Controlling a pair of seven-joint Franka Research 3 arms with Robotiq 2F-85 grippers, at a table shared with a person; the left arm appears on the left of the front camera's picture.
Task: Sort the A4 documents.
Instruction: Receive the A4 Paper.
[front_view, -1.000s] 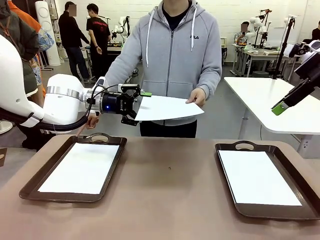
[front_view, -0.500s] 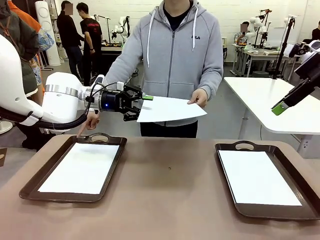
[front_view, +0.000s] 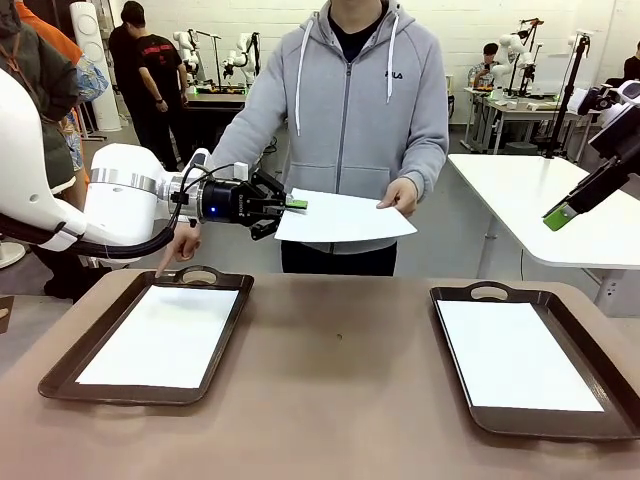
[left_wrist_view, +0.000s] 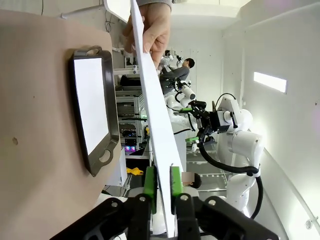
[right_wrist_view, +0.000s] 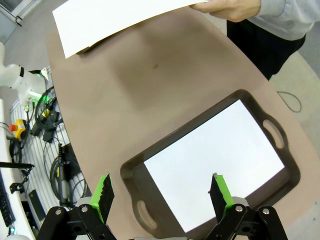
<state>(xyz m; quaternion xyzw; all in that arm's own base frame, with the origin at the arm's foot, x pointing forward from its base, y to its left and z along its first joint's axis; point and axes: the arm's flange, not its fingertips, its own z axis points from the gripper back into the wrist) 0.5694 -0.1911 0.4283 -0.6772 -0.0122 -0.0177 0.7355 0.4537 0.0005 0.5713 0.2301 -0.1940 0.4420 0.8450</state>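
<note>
1. The brown table (front_view: 340, 370) spans the front view from side to side; its wide middle strip between the two trays lies bare, and the far edge runs just in front of the person (front_view: 350, 110) standing there.
2. A left tray (front_view: 70, 375), dark brown with a handle, sits near the table's left edge, and a right tray (front_view: 455, 385) sits near the right edge, its near corner running out of the picture. The two are well apart.
3. Each tray holds a flat white sheet: the left tray sheet (front_view: 165, 335) and the right tray sheet (front_view: 515, 355), each leaving a dark rim showing around it.
4. A third held sheet (front_view: 345, 217), plain, white and thin, hangs in the air above the table's far edge, roughly level.
5. The person's hand (front_view: 398, 194) holds the sheet's right edge.
6. The left gripper (front_view: 297, 205) is clamped on the sheet's left edge, a green pad on either face of the paper in the left wrist view.
7. The right gripper (right_wrist_view: 162, 192) hangs with its jaws spread wide, holding nothing, above the right tray.
</note>
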